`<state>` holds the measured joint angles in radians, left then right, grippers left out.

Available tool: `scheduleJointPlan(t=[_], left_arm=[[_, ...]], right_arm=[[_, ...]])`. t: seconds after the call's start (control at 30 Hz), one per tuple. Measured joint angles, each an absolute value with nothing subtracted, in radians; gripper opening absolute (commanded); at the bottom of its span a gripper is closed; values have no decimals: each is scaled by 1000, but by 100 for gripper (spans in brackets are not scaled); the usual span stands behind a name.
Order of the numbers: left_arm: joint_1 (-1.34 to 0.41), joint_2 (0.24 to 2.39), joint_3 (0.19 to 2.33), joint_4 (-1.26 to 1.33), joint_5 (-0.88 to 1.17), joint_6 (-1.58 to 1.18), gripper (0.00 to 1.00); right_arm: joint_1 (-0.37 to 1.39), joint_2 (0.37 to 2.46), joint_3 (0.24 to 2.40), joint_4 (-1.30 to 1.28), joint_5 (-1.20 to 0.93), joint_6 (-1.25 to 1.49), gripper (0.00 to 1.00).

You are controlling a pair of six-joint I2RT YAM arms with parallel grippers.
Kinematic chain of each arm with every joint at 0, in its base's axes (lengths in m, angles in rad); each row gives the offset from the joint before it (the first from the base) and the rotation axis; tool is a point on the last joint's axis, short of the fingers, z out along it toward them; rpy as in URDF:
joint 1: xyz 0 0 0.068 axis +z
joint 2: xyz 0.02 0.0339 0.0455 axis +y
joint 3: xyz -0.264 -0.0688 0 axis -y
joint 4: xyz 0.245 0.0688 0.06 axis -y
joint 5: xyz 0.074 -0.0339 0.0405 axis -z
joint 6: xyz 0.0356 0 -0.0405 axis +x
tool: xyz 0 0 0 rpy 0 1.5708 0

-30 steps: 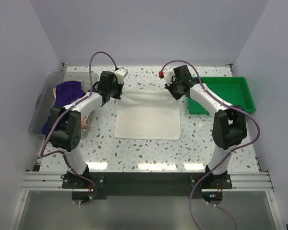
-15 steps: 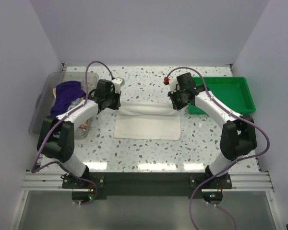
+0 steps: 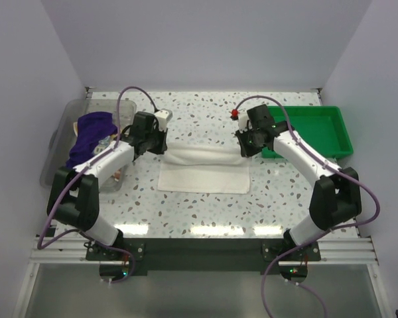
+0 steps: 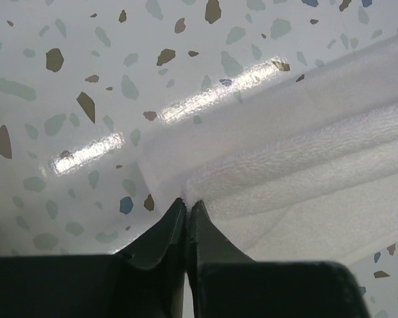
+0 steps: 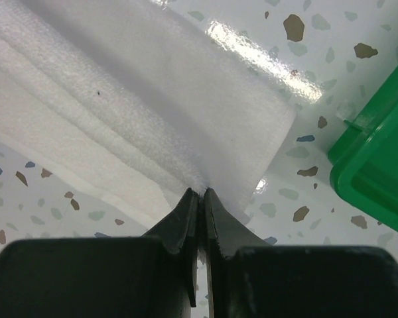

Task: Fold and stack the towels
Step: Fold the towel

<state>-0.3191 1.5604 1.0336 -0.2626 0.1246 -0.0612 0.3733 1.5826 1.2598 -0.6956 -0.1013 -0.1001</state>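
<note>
Towel [image 3: 204, 177], white, in left fingers [image 4: 160, 237], right fingers [image 5: 180, 224]

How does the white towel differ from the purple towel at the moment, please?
The white towel lies partly on the table with its far edge held up, mid-fold; the purple towel sits bunched in the clear bin. The left claw and right claw pinch the white towel at its two far corners; nothing holds the purple towel. Both are soft cloths.
</note>
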Motion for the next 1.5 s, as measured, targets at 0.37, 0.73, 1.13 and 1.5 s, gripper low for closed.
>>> scheduleJointPlan(t=[0.37,0.73,1.13,1.5], left_arm=[[-324,1539,1034,-316,111,-71,2],[-329,1555,1034,-364,126,-116,3],[-329,1631,1019,-387,154,-165,6],[-329,1644,1011,-387,155,-191,10]], right_arm=[[374,1555,1226,-712,-135,-44,0],[374,1559,1158,-718,-150,12,0],[374,1631,1119,-696,-155,54,0],[375,1670,1087,-676,-176,68,3]])
